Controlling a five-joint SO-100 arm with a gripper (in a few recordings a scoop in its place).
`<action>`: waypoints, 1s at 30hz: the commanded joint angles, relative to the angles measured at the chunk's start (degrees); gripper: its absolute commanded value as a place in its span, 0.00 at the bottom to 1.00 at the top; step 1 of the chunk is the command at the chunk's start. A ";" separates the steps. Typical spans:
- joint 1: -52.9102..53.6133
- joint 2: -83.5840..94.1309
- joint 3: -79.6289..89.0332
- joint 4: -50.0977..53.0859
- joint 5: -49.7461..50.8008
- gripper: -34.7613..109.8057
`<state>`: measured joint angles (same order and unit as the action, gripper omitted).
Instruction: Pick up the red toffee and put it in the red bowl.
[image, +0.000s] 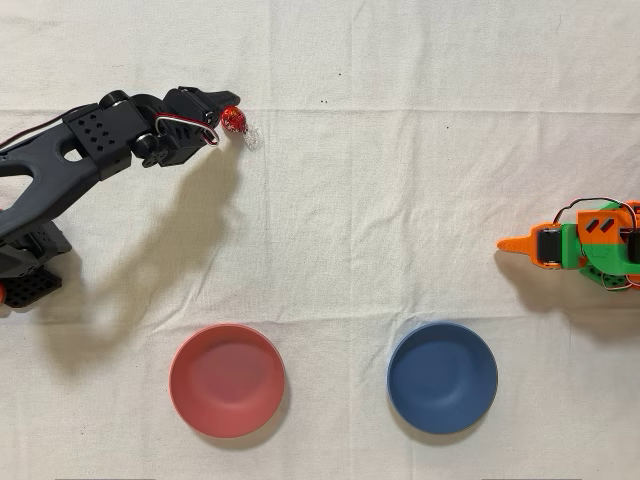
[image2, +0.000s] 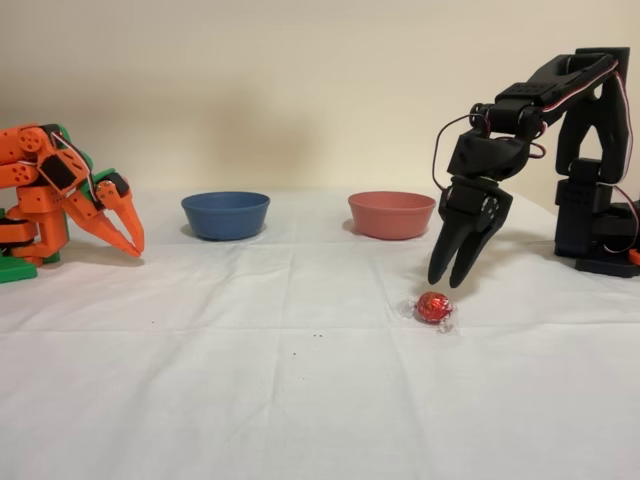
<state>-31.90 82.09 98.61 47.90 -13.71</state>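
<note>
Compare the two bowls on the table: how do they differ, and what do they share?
The red bowl is salmon-red; the blue bowl is dark blue. In the fixed view, the red bowl stands nearer the black arm's pincer, the blue bowl nearer the idle orange arm. Both are round, shallow, empty and similar in size.

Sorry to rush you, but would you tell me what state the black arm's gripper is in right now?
Black arm's gripper: slightly open, empty, poised above the small foil-wrapped red toffee lying on the white cloth.

Overhead view looks straight down; fixed view faces the bowls from table height.
</note>
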 joint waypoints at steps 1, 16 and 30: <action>-0.18 2.72 -0.26 -0.88 -0.79 0.44; -0.44 -2.55 -2.46 -5.10 -0.79 0.45; -1.05 -6.94 -4.92 -6.77 -0.18 0.45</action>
<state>-31.64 73.92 96.77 41.66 -13.10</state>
